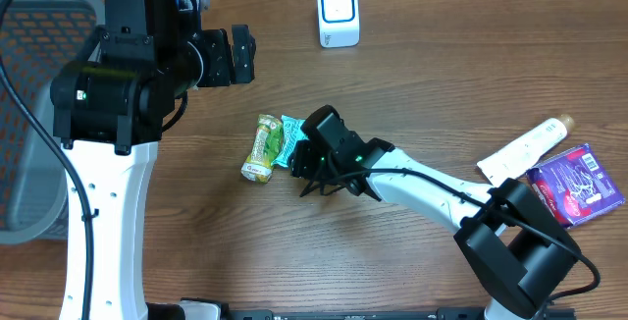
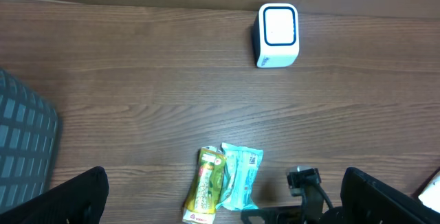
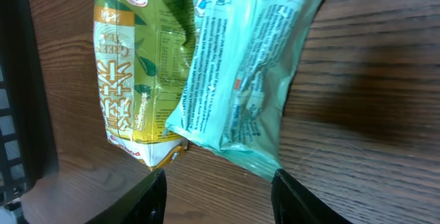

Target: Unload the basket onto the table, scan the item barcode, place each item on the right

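1. the right gripper (image 3: 218,186) has its jaws apart. bare wood shows between its two fingers (image 3: 148,196), and nothing is pinched between them.
2. the teal packet (image 3: 240,66) lies flat on the wooden table (image 1: 442,65), straight ahead of that gripper. its near end reaches almost to the gap between the fingertips, closer to one finger than the other. the wrist view does not show whether packet and finger touch.
3. a green tea packet (image 3: 134,66) lies alongside the teal packet, and their long edges overlap.
4. from overhead, the teal packet (image 1: 287,133) and green tea packet (image 1: 262,148) sit well apart from the white scanner (image 1: 339,14). they are nearer the robot's side than the scanner and a little to its left.
5. the left gripper (image 1: 228,57) hangs above the table to the left of the scanner with its jaws spread wide and nothing in them. it is well apart from both packets.
6. a white tube (image 1: 525,148) and a purple packet (image 1: 576,185) lie far to the right of the scanner, towards the robot's side.
7. a grey mesh basket (image 1: 25,114) stands far to the left of the scanner.
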### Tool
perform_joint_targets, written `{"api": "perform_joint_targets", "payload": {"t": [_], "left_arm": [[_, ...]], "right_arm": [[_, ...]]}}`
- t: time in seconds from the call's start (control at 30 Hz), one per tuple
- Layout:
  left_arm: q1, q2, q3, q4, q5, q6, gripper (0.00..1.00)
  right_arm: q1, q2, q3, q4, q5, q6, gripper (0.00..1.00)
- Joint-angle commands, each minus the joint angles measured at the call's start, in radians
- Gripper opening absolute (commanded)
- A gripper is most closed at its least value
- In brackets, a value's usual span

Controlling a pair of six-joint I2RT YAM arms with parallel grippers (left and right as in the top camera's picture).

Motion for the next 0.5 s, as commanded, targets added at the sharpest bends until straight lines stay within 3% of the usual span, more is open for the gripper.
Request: {"api": "perform_joint_targets", "payload": {"t": [0.0,0.33,0.47], "left_arm": [[0.004,0.005,0.001,0.004,-0.003,0.008,1.0],[0.004,0.005,0.001,0.004,-0.003,0.008,1.0],[0.004,0.005,0.001,0.004,-0.003,0.008,1.0]], "right_arm": [[0.003,0.039,-0.008,0.022,0.047,0.012,0.5],[0.003,0.1,-0.008,0.109,0.044,0.032,0.47],[-0.006,0.1,-0.008,0.094,0.043,0.025,0.25]]}}
